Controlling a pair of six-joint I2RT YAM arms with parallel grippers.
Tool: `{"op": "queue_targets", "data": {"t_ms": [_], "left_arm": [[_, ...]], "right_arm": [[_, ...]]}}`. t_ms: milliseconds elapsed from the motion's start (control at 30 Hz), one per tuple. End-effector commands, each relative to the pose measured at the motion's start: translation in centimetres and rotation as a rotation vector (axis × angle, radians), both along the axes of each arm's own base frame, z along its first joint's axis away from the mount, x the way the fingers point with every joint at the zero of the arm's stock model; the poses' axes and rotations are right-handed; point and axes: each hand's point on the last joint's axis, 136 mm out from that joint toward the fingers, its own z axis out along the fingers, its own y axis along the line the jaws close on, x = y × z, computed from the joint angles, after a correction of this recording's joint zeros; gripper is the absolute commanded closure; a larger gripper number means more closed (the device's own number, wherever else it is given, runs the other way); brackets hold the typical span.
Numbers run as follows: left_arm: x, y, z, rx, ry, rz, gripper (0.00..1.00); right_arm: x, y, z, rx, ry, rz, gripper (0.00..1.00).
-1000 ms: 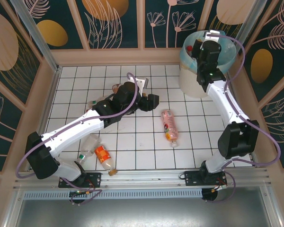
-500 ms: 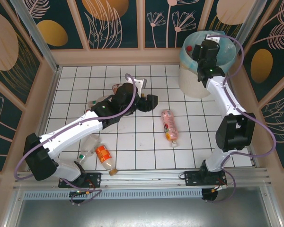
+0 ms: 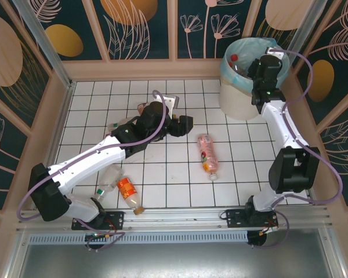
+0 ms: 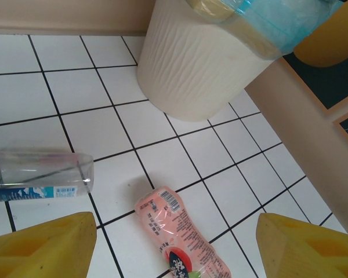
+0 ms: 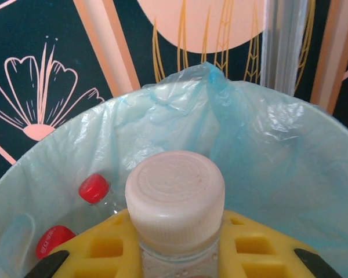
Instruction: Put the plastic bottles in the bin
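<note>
Jaws of the right gripper are clenched on a white-capped bottle, its cap up and its long axis across the fingers. Just beyond it gapes the bin, with two red-capped bottles inside. Seen from above, this gripper hangs over the bin's right rim, so letting go should drop the bottle in. The left gripper stands released over a pink bottle on the floor, apart from the bin and nearer that arm.

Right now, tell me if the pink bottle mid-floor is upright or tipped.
Tipped: the pink bottle lies flat on its side on the tiles.
</note>
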Motion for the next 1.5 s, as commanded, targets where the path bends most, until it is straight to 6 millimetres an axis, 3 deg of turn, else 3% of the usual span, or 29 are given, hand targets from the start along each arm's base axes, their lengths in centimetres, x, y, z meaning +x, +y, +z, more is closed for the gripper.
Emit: {"op": "queue_targets", "data": {"t_ms": [0,167,300,600,900,1033,1200,1300,1467], "left_arm": [[0.4,0.0,0.7,-0.026,-0.018,0.025,0.27],[0.4,0.4,0.6,-0.015,-0.021,0.037,0.27],[0.4,0.3,0.4,-0.012,-0.015,0.036,0.27],[0.4,0.3,-0.3,-0.010,0.002,0.039,0.27],[0.1,0.6,-1.0,0.008,0.005,0.035,0.26],[0.2,0.7,-0.8,0.012,-0.005,0.036,0.26],[0.1,0.9,-0.6,0.015,-0.012,0.037,0.26],[0.1,1.1,-0.4,0.015,-0.020,0.043,0.25],[0.1,1.4,-0.4,0.020,-0.023,0.050,0.25]], "right_arm": [[-1.8,-1.3,3.2,-0.007,-0.140,-0.090,0.79],[-2.5,-2.3,2.8,-0.005,-0.182,-0.147,0.79],[-0.9,-2.4,1.3,-0.018,-0.097,-0.162,0.77],[2.7,0.9,-2.2,-0.070,0.075,-0.073,0.73],[5.6,4.8,-3.8,-0.184,0.193,-0.001,0.66],[6.3,5.9,-3.2,-0.177,0.211,0.023,0.47],[5.5,7.6,1.3,-0.129,0.127,0.059,0.30],[5.4,7.4,2.5,0.011,0.107,0.121,0.04],[5.1,8.3,3.0,0.015,0.084,0.140,0.03]]}}
